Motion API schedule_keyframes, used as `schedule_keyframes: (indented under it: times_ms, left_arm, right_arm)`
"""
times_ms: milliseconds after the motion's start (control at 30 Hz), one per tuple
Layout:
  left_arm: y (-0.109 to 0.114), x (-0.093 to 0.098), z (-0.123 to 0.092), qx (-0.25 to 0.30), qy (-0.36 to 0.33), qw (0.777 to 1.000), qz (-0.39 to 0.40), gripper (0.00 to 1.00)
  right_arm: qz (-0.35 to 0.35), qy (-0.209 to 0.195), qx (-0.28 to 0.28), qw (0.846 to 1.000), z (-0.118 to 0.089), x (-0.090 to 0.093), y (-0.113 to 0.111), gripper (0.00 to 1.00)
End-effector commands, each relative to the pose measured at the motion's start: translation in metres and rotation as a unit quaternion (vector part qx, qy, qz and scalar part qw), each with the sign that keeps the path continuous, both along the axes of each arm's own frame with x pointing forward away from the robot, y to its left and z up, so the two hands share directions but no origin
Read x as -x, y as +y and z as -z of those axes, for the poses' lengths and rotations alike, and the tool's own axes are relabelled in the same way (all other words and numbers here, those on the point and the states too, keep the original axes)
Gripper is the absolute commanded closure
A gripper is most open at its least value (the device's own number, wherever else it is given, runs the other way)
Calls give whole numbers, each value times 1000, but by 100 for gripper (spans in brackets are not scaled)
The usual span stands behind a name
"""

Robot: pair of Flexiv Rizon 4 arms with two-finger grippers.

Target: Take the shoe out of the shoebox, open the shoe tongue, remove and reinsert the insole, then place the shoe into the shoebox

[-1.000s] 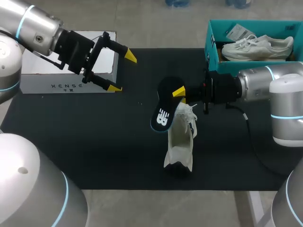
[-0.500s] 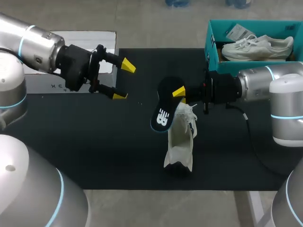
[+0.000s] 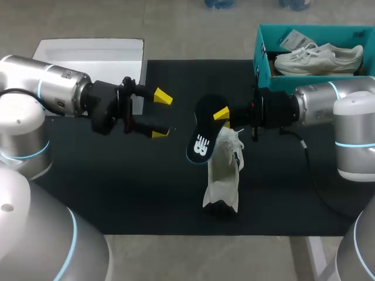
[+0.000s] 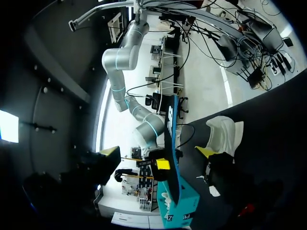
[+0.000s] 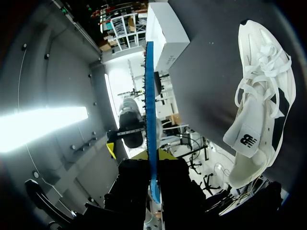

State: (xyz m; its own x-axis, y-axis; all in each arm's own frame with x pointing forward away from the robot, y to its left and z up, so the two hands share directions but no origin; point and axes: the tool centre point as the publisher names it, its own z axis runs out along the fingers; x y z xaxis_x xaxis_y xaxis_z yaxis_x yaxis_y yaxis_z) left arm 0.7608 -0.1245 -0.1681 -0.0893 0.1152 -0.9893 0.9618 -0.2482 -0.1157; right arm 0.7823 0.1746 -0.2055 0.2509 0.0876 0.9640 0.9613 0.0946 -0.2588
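Note:
A white shoe [image 3: 224, 171] lies on the black mat [image 3: 117, 187], toe toward the back edge; the right wrist view shows the shoe [image 5: 261, 96] beside the gripper. My right gripper [image 3: 223, 115] is shut on a dark insole [image 3: 201, 136] and holds it on edge above the shoe. From the wrist, the insole [image 5: 151, 91] is a thin blue strip running out ahead of the right gripper [image 5: 152, 155]. My left gripper [image 3: 161, 115] stands open just left of the insole. Seen from the left wrist, the insole [image 4: 171, 143] is ahead of the open left gripper [image 4: 158, 152], with the shoe [image 4: 223, 134] off to one side.
A teal shoebox [image 3: 262, 52] at the back right holds a second white shoe [image 3: 319, 57]. A white box [image 3: 88, 52] sits at the back left corner, half off the mat. The front left of the mat is bare.
My left arm has swung down and to the right, bringing its open gripper close to the insole. The right arm, insole and shoe have not moved.

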Motion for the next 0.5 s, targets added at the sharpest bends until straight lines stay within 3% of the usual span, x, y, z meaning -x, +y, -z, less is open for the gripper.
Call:
schedule_keyframes:
  times_ms: [33, 300, 500]
  left_arm:
    - [-11, 18, 7, 1, 0, 1000, -11, 0]
    - [-44, 28, 16, -21, 23, 999, -30, 0]
    - [-56, 11, 18, -35, 65, 995, -67, 0]
  right_arm:
    - [0, 0, 1, 1000, 0, 0, 1, 100]
    - [0, 0, 1, 1000, 0, 0, 1, 100]
    - [0, 0, 1, 1000, 0, 0, 1, 100]
